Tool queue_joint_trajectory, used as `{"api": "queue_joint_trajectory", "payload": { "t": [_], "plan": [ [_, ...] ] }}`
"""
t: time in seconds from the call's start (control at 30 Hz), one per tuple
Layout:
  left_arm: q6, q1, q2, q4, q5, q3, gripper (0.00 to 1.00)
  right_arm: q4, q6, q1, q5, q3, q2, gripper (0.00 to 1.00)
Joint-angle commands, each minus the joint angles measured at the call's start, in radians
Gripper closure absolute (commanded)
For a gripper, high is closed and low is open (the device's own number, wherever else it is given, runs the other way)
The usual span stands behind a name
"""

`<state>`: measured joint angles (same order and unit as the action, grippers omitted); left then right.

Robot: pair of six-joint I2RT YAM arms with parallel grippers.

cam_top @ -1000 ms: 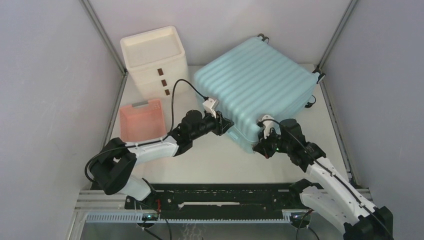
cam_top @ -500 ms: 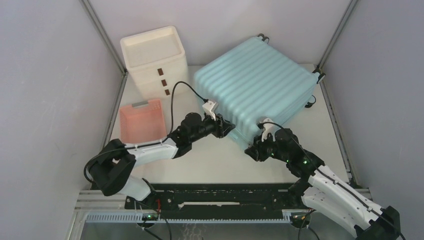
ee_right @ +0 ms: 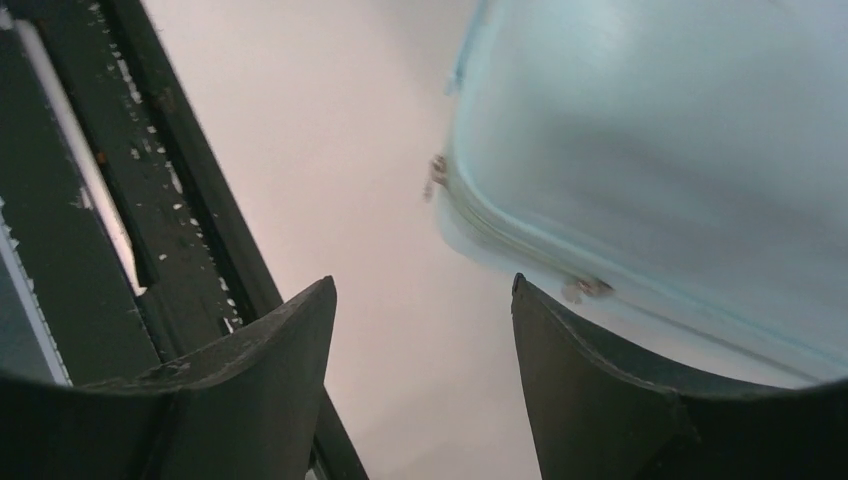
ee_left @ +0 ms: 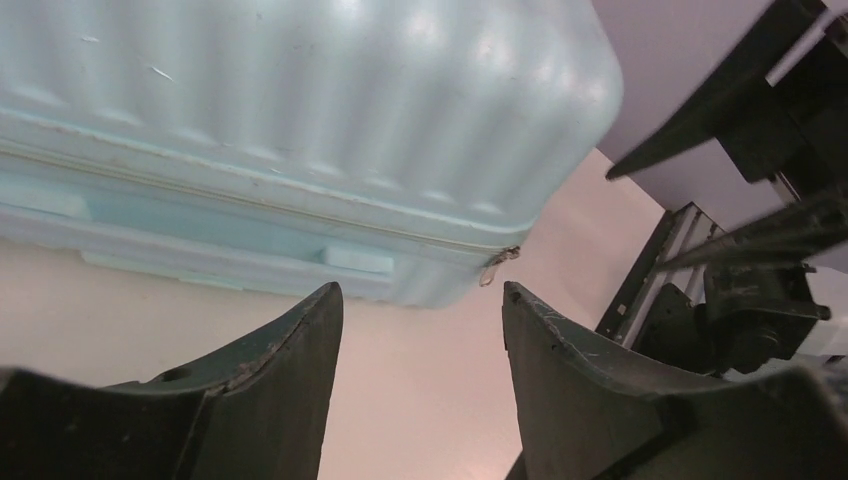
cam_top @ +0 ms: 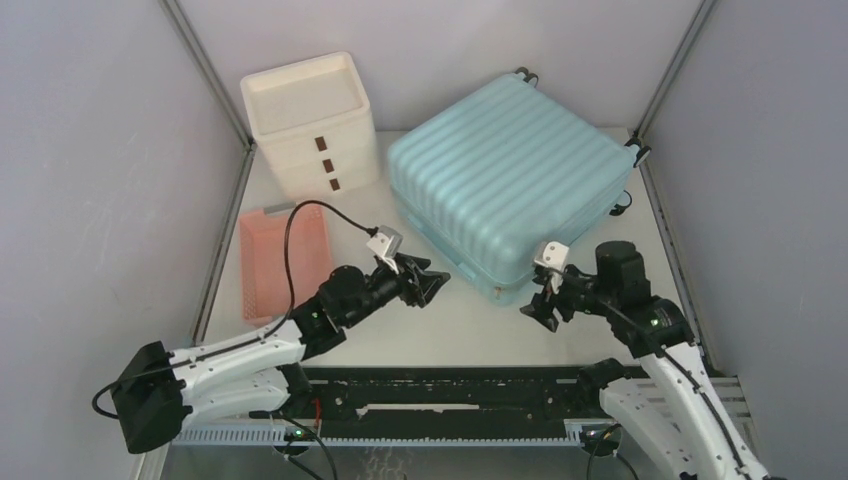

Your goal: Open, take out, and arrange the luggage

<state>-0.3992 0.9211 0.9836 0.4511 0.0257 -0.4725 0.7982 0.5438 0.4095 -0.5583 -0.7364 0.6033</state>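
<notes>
On the pale tabletop [cam_top: 450,325] the luggage [cam_top: 510,170] lies shut at one o'clock. Our left pincer [cam_top: 428,286] and right pincer [cam_top: 538,306] hover spread, empty, near its six o'clock edge.

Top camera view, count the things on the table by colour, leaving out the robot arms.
Pale blue: 1, the suitcase
White: 1, the three-drawer box
Pink: 1, the plastic basket
Total: 3
</notes>
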Motion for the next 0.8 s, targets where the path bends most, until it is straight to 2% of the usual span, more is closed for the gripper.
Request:
{"api": "queue_joint_trajectory", "payload": {
  "t": [0.0,0.1,0.23,0.43,0.57,0.77],
  "plan": [
    [0.014,0.115,0.007,-0.05,0.188,-0.009,0.35,0.169,0.182,-0.247,-0.265,-0.08,0.076,0.27],
    [0.007,0.209,0.097,-0.009,0.253,-0.043,0.35,0.198,0.191,-0.376,-0.359,-0.1,0.133,0.28],
    [0.007,0.277,0.244,0.115,0.264,-0.073,0.37,0.213,0.187,-0.464,-0.429,-0.097,0.187,0.3],
    [-0.008,0.28,0.453,0.354,0.252,-0.085,0.4,0.064,0.087,-0.479,-0.482,-0.012,0.159,0.3],
    [-0.013,0.28,0.554,0.387,0.224,-0.157,0.41,-0.041,0.003,-0.478,-0.494,0.045,0.123,0.3],
    [-0.074,0.283,0.65,0.393,0.229,-0.227,0.47,-0.077,-0.019,-0.483,-0.474,0.051,0.117,0.3]
  ]
}}
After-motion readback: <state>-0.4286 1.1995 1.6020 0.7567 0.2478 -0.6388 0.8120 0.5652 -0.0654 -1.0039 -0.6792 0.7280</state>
